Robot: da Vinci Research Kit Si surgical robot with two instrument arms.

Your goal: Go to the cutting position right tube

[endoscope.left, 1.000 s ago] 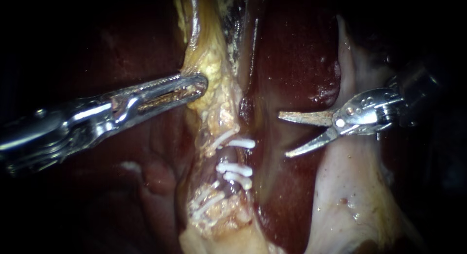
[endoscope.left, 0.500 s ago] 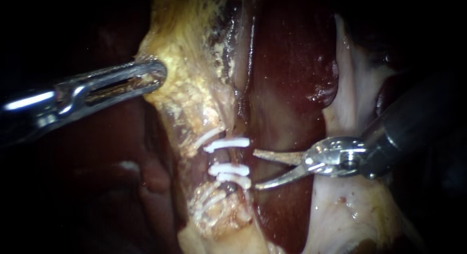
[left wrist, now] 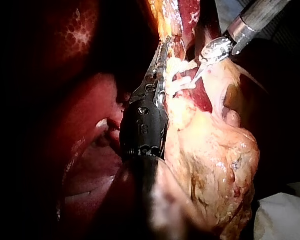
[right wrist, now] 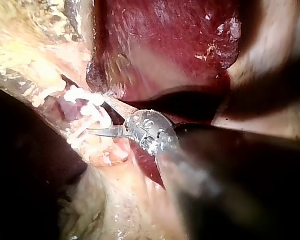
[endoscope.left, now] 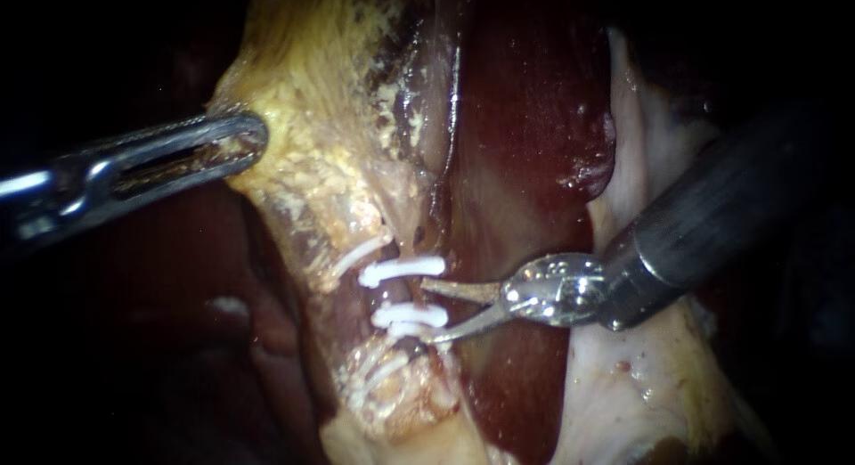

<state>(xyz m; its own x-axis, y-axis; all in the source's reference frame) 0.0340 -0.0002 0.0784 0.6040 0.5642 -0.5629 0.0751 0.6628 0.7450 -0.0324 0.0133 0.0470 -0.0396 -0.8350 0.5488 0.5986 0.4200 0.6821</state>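
Observation:
A tube [endoscope.left: 392, 294] runs down the yellow fatty tissue of the gallbladder [endoscope.left: 329, 100] and carries several white clips [endoscope.left: 403, 270]. My right instrument [endoscope.left: 427, 312] comes in from the right with its two thin blades open. The upper blade tip lies just under the upper clip, and the lower blade tip lies by the lower pair of clips [endoscope.left: 408, 318]. My left instrument [endoscope.left: 245, 137] is shut on the fatty tissue and holds it stretched leftward. In the right wrist view the open blades [right wrist: 102, 119] touch the clips [right wrist: 82, 100]. The left wrist view shows the right instrument at the clips [left wrist: 177, 82] and the left one gripping the fatty tissue above them.
Dark red liver [endoscope.left: 525, 118] lies behind and right of the tube. Pale whitish tissue [endoscope.left: 641, 376] lies under the right instrument's shaft [endoscope.left: 712, 224]. More clips [endoscope.left: 374, 376] sit on the fatty stump lower down. A white cloth [left wrist: 284, 220] shows beside the tissue.
My right instrument has travelled down and left from over the liver to the clips, blades staying open. My left instrument has pulled the fatty tissue further left.

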